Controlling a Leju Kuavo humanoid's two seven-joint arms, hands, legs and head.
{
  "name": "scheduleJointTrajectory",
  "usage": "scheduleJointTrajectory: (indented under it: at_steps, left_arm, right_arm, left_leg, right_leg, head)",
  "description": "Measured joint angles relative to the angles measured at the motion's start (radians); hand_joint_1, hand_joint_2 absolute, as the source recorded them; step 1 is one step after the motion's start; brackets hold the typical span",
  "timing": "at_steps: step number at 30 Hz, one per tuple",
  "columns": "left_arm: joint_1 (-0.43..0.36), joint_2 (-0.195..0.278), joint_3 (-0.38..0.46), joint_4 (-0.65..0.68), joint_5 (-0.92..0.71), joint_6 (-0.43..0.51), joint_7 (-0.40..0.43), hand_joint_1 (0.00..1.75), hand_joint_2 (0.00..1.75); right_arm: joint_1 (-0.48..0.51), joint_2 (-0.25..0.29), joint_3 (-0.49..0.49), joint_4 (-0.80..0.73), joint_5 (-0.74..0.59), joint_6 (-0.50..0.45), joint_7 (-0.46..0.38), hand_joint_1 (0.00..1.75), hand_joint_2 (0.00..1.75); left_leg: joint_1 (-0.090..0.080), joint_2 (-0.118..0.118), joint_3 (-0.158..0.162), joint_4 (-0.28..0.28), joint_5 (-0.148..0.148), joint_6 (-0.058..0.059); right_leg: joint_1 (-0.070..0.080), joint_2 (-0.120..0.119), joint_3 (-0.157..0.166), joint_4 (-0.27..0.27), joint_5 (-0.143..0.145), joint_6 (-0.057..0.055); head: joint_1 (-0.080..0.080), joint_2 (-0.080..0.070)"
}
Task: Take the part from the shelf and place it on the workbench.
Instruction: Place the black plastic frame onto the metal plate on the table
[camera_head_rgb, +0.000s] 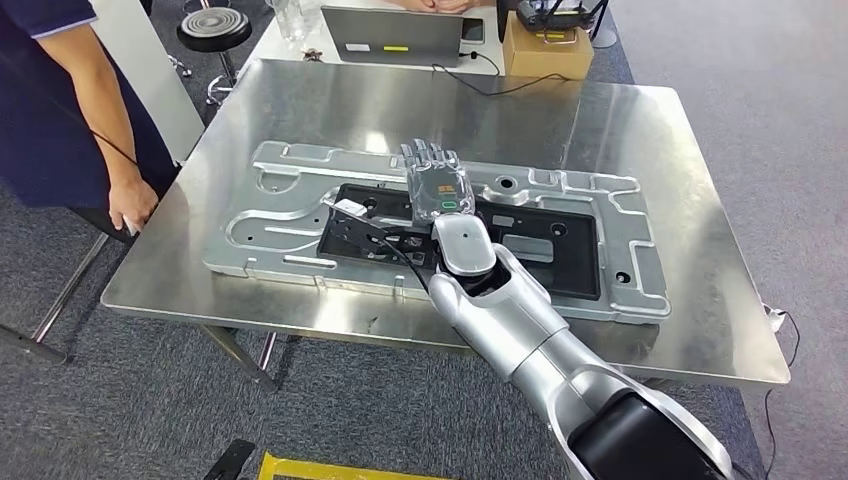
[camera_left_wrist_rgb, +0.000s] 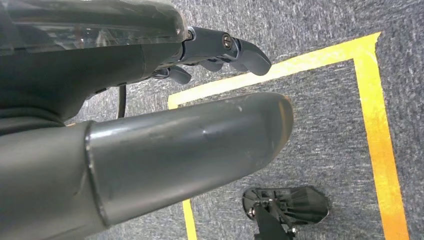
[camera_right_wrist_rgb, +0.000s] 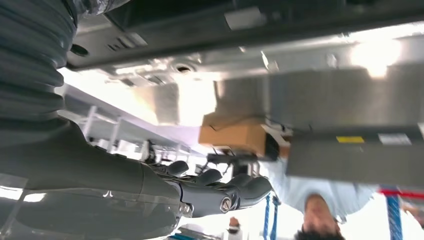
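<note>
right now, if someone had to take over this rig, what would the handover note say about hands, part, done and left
Right hand: stretched out flat over the black part, fingers extended and apart, holding nothing; whether it touches the part cannot be told.
Left hand: hanging at the robot's side over the grey carpet and yellow floor tape, fingers loosely apart, holding nothing.
Part: lies flat on the large silver panel that rests on the steel workbench.
A person's hand rests at the workbench's left edge.
Done: part appears to be set down on the workbench.
Left: draw the right arm back clear of the part.
</note>
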Motion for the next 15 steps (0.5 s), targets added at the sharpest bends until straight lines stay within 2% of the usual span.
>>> scheduleJointTrajectory:
  at_steps: [2,3,5,6,8,9,10,11,13,14,15]
  left_arm:
    - [0.001,0.000,0.000,0.000,0.000,0.000,0.000,0.00,0.00]
    - [0.001,0.000,0.000,0.000,0.000,0.000,-0.001,0.00,0.00]
    - [0.001,-0.001,0.000,0.000,0.000,0.000,-0.001,0.00,0.00]
    - [0.001,-0.001,0.000,0.000,-0.001,0.000,-0.001,0.00,0.00]
    - [0.002,-0.002,0.000,0.000,-0.001,0.000,-0.001,0.00,0.00]
    - [0.003,-0.002,0.000,0.000,-0.001,0.000,-0.001,0.00,0.00]
    - [0.005,-0.002,0.000,0.000,0.000,0.000,-0.002,0.00,0.00]
    - [0.006,-0.002,0.000,0.000,0.001,0.000,-0.002,0.00,0.00]
    - [0.006,-0.002,0.000,0.000,0.004,0.000,-0.004,0.00,0.00]
    - [0.005,-0.002,0.000,0.000,0.006,0.000,-0.005,0.00,0.00]
    - [0.005,-0.002,0.001,0.000,0.007,-0.001,-0.006,0.00,0.00]
  right_arm:
    - [0.001,0.000,0.006,-0.012,0.006,-0.009,0.001,0.00,1.75]
    - [0.002,-0.001,0.008,-0.018,0.008,-0.013,0.002,0.00,1.75]
    - [0.002,0.000,0.013,-0.029,0.010,-0.018,0.004,0.00,1.75]
    - [0.002,0.000,0.017,-0.033,0.011,-0.020,0.004,0.00,1.75]
    - [0.008,0.000,0.024,-0.038,0.013,-0.024,0.004,0.00,1.75]
    - [0.014,0.000,0.027,-0.039,0.014,-0.027,0.005,0.00,1.75]
    - [0.020,0.000,0.029,-0.041,0.015,-0.031,0.005,0.00,1.75]
    - [0.024,0.000,0.030,-0.045,0.016,-0.034,0.005,0.00,1.75]
    - [0.028,0.000,0.032,-0.055,0.020,-0.039,0.007,0.00,1.75]
    - [0.028,-0.001,0.032,-0.059,0.021,-0.041,0.007,0.00,1.75]
    - [0.029,-0.001,0.033,-0.063,0.022,-0.042,0.008,0.00,1.75]
  left_leg:
    - [-0.001,0.000,-0.001,-0.004,0.002,-0.012]
    - [0.000,0.001,-0.001,-0.005,0.000,-0.018]
    - [0.002,0.002,-0.010,0.021,-0.022,-0.026]
    - [0.003,0.002,-0.029,0.064,-0.047,-0.029]
    - [0.004,0.002,-0.087,0.191,-0.105,-0.032]
    - [0.004,0.002,-0.113,0.242,-0.119,-0.034]
    - [0.004,0.002,-0.124,0.261,-0.115,-0.035]
    - [0.004,0.002,-0.117,0.242,-0.092,-0.036]
    - [0.005,0.003,-0.063,0.125,-0.028,-0.034]
    - [0.003,0.002,-0.036,0.067,-0.007,-0.032]
    - [0.002,0.001,-0.019,0.031,0.003,-0.029]
  right_leg:
    - [0.005,0.001,0.005,-0.019,-0.001,-0.008]
    - [0.003,0.001,0.007,-0.024,0.001,-0.013]
    - [-0.002,-0.001,0.016,-0.038,0.007,-0.027]
    - [-0.004,-0.002,0.020,-0.043,0.009,-0.033]
    - [-0.001,-0.003,0.022,-0.044,0.008,-0.039]
    - [0.000,-0.003,0.022,-0.042,0.007,-0.040]
    - [0.001,-0.003,0.022,-0.040,0.005,-0.041]
    - [0.002,-0.002,0.022,-0.038,0.004,-0.040]
    - [0.001,0.000,0.021,-0.029,-0.003,-0.035]
    - [0.003,0.001,0.019,-0.021,-0.005,-0.031]
    - [0.005,0.002,0.016,-0.016,-0.006,-0.027]
  head:
    - [0.000,0.000]
    - [0.000,0.000]
    - [0.000,0.000]
    - [0.000,0.000]
    - [-0.001,0.000]
    - [-0.001,0.000]
    - [-0.001,0.000]
    - [-0.001,0.000]
    - [-0.001,0.000]
    - [-0.001,0.000]
    - [-0.001,0.000]
